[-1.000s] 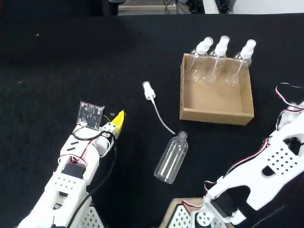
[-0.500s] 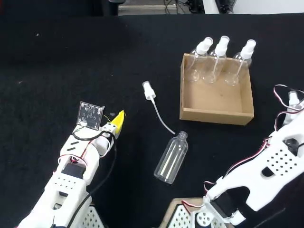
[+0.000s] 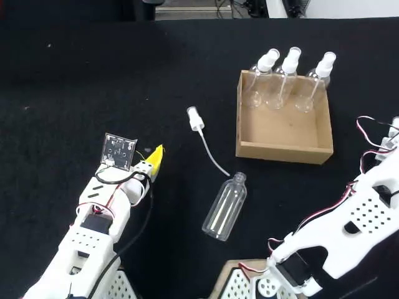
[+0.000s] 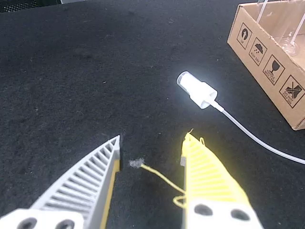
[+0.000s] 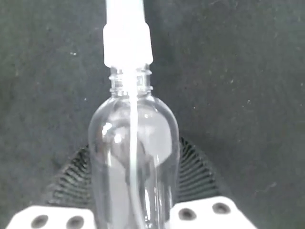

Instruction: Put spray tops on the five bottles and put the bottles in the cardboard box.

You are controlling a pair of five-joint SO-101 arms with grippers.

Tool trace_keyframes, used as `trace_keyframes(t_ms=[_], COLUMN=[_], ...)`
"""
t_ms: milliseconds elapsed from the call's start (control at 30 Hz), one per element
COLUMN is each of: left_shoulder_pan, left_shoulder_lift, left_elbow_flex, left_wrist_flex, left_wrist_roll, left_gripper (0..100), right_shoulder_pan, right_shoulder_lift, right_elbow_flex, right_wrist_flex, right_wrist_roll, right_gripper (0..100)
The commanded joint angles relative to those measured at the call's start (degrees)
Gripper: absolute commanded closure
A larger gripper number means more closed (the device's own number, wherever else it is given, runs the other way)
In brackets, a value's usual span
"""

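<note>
— High view?
— Box (image 3: 283, 151) at upper right holds three topped bottles (image 3: 280, 87); a bare bottle (image 3: 225, 207) lies at lower centre, loose spray top (image 3: 196, 118) above-left.
— Wrist views?
— Left: my left gripper (image 4: 152, 138) gapes near the spray top. Right: my right gripper (image 5: 133, 171) clamps a fourth bottle (image 5: 134, 129), topped.

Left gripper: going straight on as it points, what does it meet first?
Likely the loose white plastic spray top, lying ahead of the open left gripper, slightly off its line; it might miss.
</note>
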Motion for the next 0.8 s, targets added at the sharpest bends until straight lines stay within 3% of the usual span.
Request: trace_keyframes(t_ms=[0, 200, 367, 767], left_shoulder_pan=[0.57, 0.57, 0.66, 0.57], left_shoulder_lift=[0.0, 0.0, 0.0, -0.09], left_elbow_flex=[-1.1, -1.1, -1.1, -1.1], left_wrist_flex=[-1.41, -1.41, -1.41, -1.41], left_wrist_roll=[-0.53, -0.53, -0.53, -0.53], left_gripper=[79, 79, 79, 79], right_shoulder_pan=[1.58, 2.55, 2.99, -1.93], right_shoulder_lift=[0.66, -2.59, -11.91, -45.14], right_elbow_flex=[1.71, 3.91, 14.55, 65.8], right_wrist_flex=[-1.23, -3.69, -9.32, -50.02], right_wrist_roll=[-1.32, -3.78, -3.69, -4.04], right_gripper=[98.8, 98.8, 98.8, 98.8])
